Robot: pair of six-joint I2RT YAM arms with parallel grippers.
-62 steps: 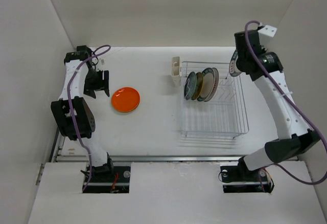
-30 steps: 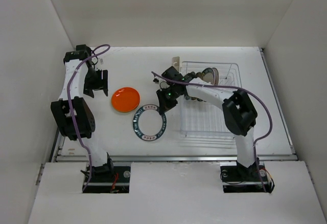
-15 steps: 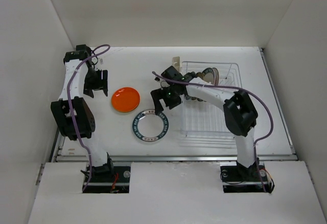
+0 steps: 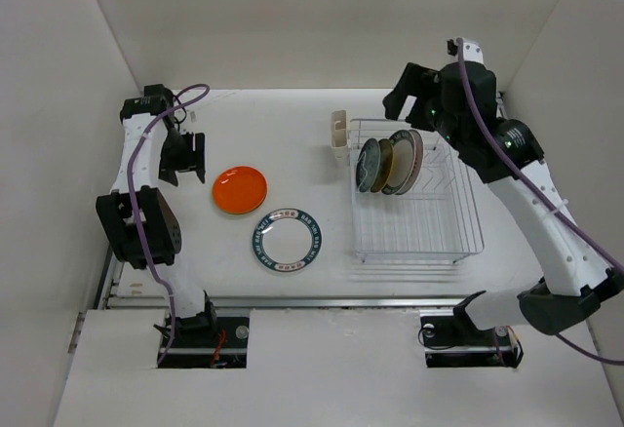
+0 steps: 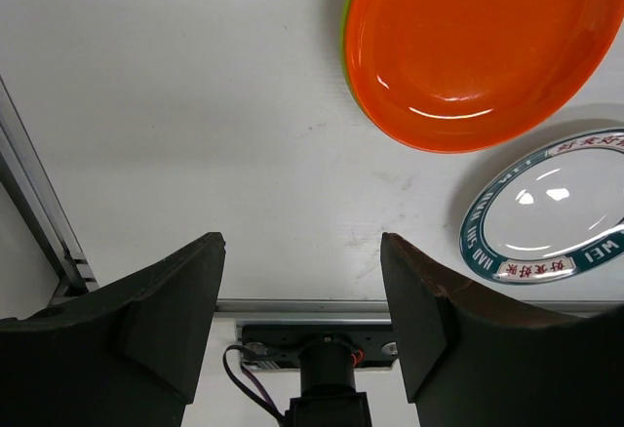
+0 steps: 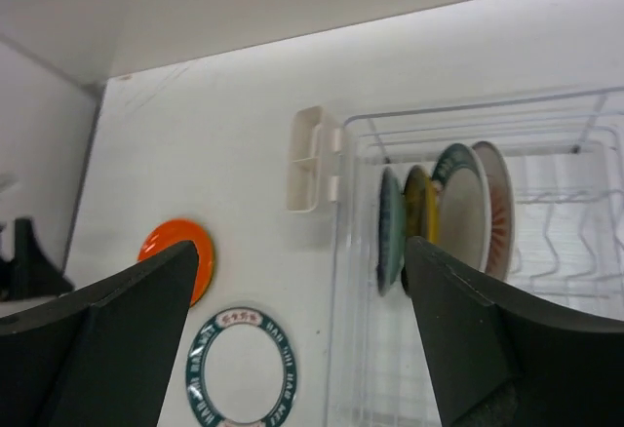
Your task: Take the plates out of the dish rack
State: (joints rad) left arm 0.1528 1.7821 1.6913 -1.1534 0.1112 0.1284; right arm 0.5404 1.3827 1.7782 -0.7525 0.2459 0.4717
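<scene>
A white counter (image 4: 292,135) boxed in by plain white walls carries everything. Near its far left corner the left claw (image 4: 185,159) hovers low, its fingers spread with nothing between them, only bare counter below. Just to its right the orange plate (image 4: 240,189) lies flat. The left wrist view shows a lime green rim (image 5: 346,27) peeping out from under it, so I judge two plates are stacked there. Toward the near edge, just beside that stack, the white plate with a dark patterned rim (image 4: 287,239) also lies flat. That makes three plates unloaded, by my count. On the right half of the counter stands the dish rack (image 4: 419,213), with the cream cutlery cup (image 4: 336,133) at its far left corner; whether anything is in the cup cannot be told. Four plates stand upright in the rack's far slots: a teal plate (image 6: 388,230), an olive plate (image 6: 419,217), a white green-rimmed plate (image 6: 458,213) and a tan plate (image 6: 499,208). The nearer slots hold nothing. The right claw (image 4: 414,105) hangs high above the rack's far edge, spread wide and holding nothing. I would put the job a little under halfway.
</scene>
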